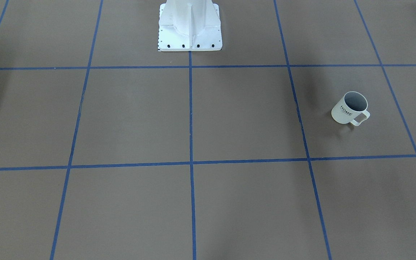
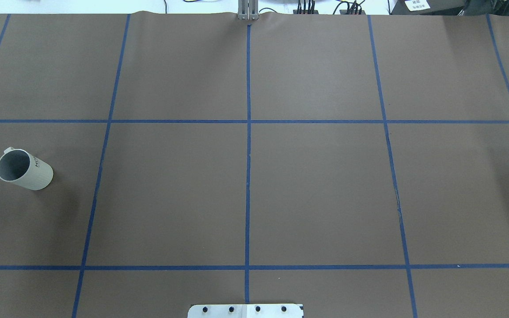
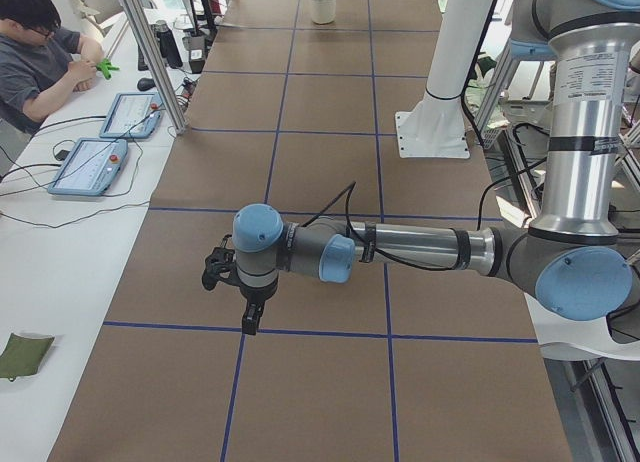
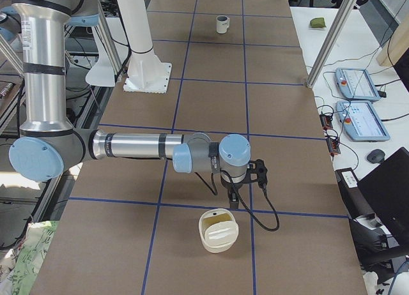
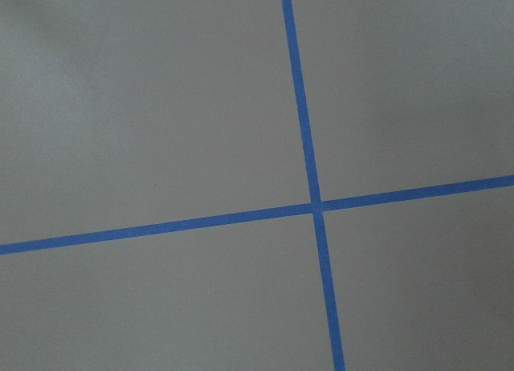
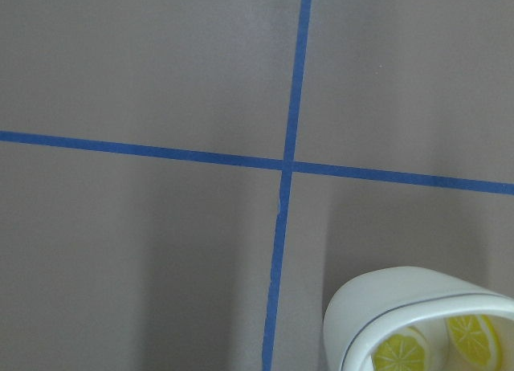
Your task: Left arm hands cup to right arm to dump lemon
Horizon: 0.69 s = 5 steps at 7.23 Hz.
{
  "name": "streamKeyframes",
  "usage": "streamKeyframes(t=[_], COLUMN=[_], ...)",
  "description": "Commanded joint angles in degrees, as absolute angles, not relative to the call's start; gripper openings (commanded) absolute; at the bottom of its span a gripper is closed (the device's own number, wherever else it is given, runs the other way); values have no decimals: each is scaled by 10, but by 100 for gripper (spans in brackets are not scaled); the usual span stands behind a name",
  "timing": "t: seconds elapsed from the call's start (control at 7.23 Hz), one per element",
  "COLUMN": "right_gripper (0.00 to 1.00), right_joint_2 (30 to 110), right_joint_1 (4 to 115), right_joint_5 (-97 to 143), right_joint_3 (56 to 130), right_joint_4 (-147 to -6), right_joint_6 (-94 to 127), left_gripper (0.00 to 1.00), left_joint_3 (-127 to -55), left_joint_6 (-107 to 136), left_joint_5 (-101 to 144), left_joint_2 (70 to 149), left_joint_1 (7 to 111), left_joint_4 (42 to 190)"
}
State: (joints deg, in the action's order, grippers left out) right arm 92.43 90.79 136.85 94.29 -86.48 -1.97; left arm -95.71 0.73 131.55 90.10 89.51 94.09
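The cup is a white mug with a grey inside and "HOME" on its side. It stands upright on the brown table at the robot's left, and also shows in the overhead view and far off in the exterior right view. No lemon shows in its mouth; the lemon is hidden or out of view. My left gripper hangs pointing down, high above a tape crossing. My right gripper hangs pointing down at the table's other end. Both show only in side views, so I cannot tell whether they are open or shut.
A cream tub with yellow lemon-slice shapes inside sits just beyond the right gripper, and shows in the right wrist view and far off in the exterior left view. The white robot base stands mid-table. An operator sits at a side desk.
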Motion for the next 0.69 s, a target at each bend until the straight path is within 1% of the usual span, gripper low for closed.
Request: streamKeyframes(t=[0.0,0.55], right_gripper=[100,100], right_joint_2=[925,926], right_joint_1=[908,908], right_joint_5=[1370,1368], right_joint_3=[945,944], right_joint_4=[-865,-864], right_joint_6=[-19,-21], left_gripper=[100,100], left_joint_3=[-976,-978], left_joint_6=[7,6], left_joint_5=[1314,1314], left_joint_2=[892,892], left_joint_1=[894,894], left_joint_4=[913,913])
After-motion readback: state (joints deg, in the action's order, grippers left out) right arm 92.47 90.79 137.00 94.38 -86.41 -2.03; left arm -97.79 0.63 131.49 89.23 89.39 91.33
